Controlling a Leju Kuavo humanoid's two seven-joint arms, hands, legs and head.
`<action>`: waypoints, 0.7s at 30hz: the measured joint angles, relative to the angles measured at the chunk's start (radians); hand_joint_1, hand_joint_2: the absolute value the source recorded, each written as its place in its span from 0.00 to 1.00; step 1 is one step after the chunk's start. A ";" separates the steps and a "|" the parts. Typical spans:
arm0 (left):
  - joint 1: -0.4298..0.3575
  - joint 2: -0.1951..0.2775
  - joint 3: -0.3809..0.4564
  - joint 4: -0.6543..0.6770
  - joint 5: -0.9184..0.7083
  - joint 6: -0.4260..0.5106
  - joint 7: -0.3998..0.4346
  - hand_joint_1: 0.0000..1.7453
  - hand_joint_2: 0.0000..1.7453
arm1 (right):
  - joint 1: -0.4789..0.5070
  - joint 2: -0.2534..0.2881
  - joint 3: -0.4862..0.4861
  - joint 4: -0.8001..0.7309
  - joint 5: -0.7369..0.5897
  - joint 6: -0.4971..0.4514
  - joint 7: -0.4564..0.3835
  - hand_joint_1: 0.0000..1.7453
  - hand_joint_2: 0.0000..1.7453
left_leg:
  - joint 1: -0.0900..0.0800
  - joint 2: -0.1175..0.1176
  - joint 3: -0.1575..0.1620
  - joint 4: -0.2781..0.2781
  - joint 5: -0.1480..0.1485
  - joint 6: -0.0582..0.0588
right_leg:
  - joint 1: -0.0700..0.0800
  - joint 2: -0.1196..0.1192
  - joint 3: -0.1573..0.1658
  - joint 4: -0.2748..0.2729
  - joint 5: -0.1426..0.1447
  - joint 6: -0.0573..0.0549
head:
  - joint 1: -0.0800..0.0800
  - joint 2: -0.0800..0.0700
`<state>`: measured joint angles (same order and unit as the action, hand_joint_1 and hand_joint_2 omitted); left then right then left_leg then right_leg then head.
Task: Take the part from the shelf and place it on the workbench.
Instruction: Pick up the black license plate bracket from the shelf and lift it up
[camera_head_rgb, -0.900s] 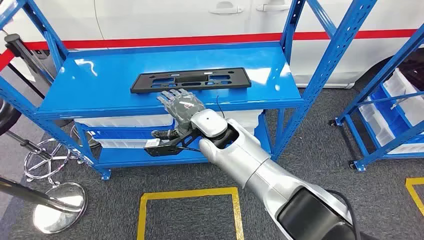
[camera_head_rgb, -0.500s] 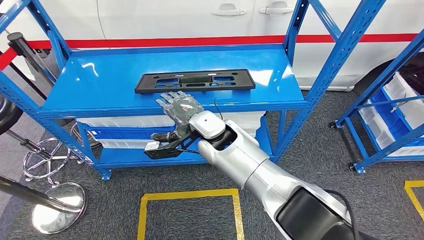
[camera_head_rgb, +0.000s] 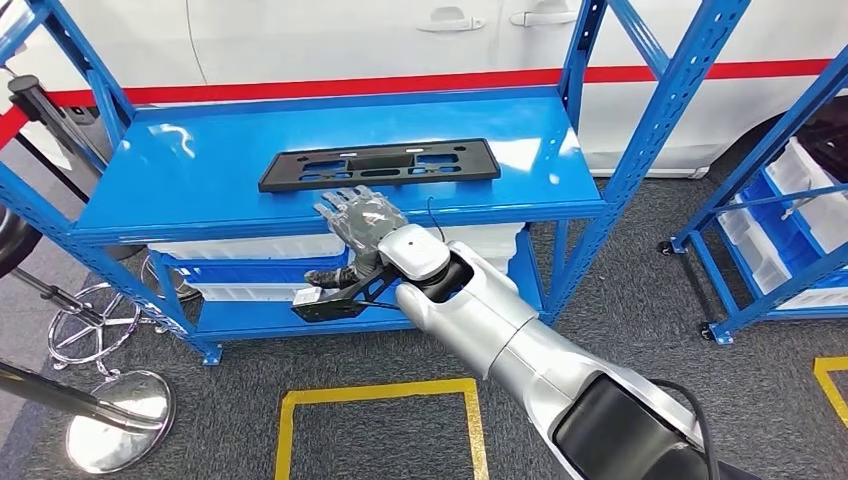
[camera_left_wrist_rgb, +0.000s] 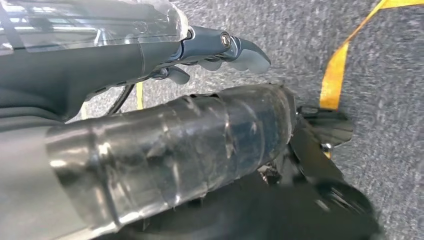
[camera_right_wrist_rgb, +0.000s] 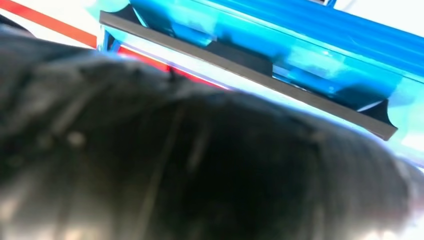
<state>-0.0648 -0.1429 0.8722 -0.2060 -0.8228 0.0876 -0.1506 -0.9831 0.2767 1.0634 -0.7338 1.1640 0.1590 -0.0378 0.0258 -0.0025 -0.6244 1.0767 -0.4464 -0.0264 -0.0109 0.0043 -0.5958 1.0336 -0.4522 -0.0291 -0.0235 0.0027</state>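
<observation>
Black part on blue shelf, right hand just beside

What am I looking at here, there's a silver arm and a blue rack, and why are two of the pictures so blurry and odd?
This is a humanoid robot seen through its own cameras. The wide picture comes from its head, looking down: its right hand reaches, fingers spread and empty, toward a flat black part lying on the top level of a blue shelf. The hand is at the shelf's front edge, just short of the part. The other two pictures come from cameras at the wrists. The right wrist view is mostly dark blur from the hand itself, with the part's edge beyond. The left wrist view looks down at grey carpet, past the left hand, which holds nothing.
</observation>
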 joint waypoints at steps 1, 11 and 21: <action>-0.001 0.000 0.001 0.000 0.000 -0.001 0.000 0.00 0.00 | 0.000 0.000 0.000 0.001 0.000 0.000 0.000 0.00 0.00 | -0.001 -0.001 0.018 -0.039 0.008 0.004 | 0.002 0.000 -0.001 0.003 -0.002 0.005 | 0.000 0.000; -0.002 0.001 0.008 0.000 -0.002 -0.001 -0.006 0.00 0.00 | -0.003 -0.009 0.011 0.015 -0.001 -0.002 -0.001 0.00 0.00 | -0.007 -0.002 0.044 -0.062 -0.008 0.058 | -0.001 -0.001 -0.162 0.289 -0.105 0.040 | 0.002 0.000; -0.006 -0.003 0.009 0.000 -0.003 -0.001 -0.006 0.00 0.00 | -0.011 -0.014 0.019 0.020 -0.001 -0.005 -0.002 0.00 0.00 | -0.013 -0.001 0.083 -0.049 -0.060 0.020 | 0.007 0.000 -0.021 -0.005 0.020 -0.006 | 0.001 0.000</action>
<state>-0.0709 -0.1455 0.8816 -0.2063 -0.8263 0.0862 -0.1566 -0.9941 0.2629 1.0826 -0.7135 1.1630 0.1541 -0.0393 0.0123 -0.0037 -0.5417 1.0272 -0.5069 -0.0060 -0.0040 0.0042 -0.6171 1.0283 -0.4321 -0.0351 -0.0229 0.0027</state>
